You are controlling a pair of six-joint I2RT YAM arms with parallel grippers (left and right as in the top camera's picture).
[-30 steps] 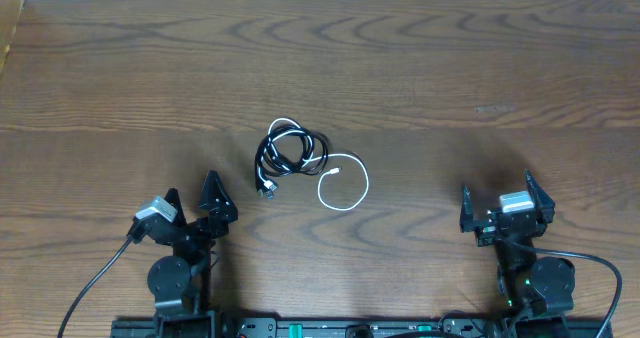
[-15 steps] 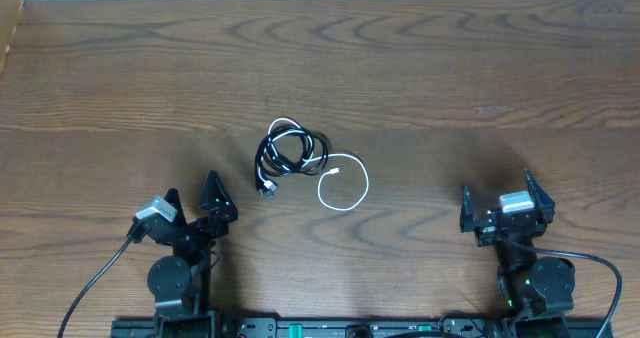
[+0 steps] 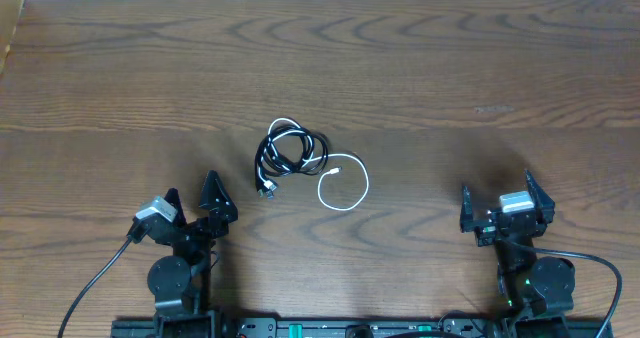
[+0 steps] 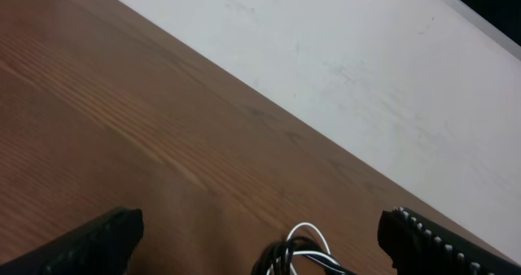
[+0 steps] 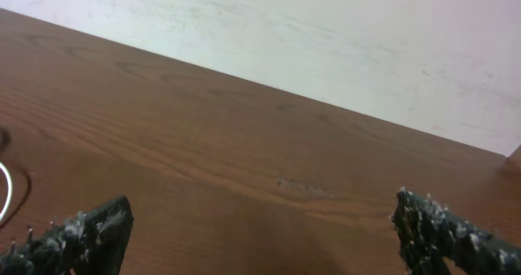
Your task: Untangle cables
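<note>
left gripper [image 3: 192,190]: jaws spread wide, nothing between them, nothing held. left wrist cam agrees: fingers [image 4: 102,241] sit in the two bottom corners w/ a big gap.

right gripper [image 3: 497,196]: same, jaws fully apart, empty. right wrist cam: fingers [image 5: 77,236] in the bottom corners, only wood grain between.

both sets of tips are over bare table [image 3: 450,68], aimed up-table.

black cable [image 3: 265,161]: coiled in several overlapping loops, approx table centre, a bit left of mid. one plug end pokes out at the coil's lower left.

white cable [image 3: 366,186]: one stretch runs along the top of the black coil, mixed in w/ its loops. the rest makes an open loop lying just right of and below the coil, w/ a small plug end inside the loop on the coil side. the two overlap and touch at the coil, so they're tangled.

the bundle lies between the arms, further up-table than both grippers. it's nearer the left one and apart from both.

left wrist cam catches a white arc over black strands at the bottom edge, in the gap between the fingers, no contact. right wrist cam shows a sliver of white cord at the far left edge.

both arms are folded back at the near edge, bases bottom left and bottom right. a thick black wire [image 3: 90,288] trails off the left base, and there's another off the right. a pale wall [image 5: 326,31] sits past the far table edge.
</note>
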